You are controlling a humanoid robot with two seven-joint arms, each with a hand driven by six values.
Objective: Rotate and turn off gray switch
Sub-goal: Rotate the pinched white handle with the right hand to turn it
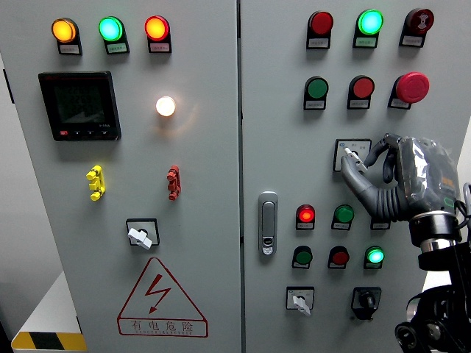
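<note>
1. On the panel [206, 220], the gray switch [352, 155] sits at about 3 o'clock, just under the green and red buttons.
2. Right hand [401, 176] pinches its knob; a weak grip could slip mid-turn.
3. Its curled fingers [379, 151] are clear of the red lamp [305, 215] at 7 o'clock of the switch.

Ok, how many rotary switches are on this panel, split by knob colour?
Gray-knob rotary switches: 3 (one at the right hand)
Black-knob rotary switch: 1
Total: 4
</note>
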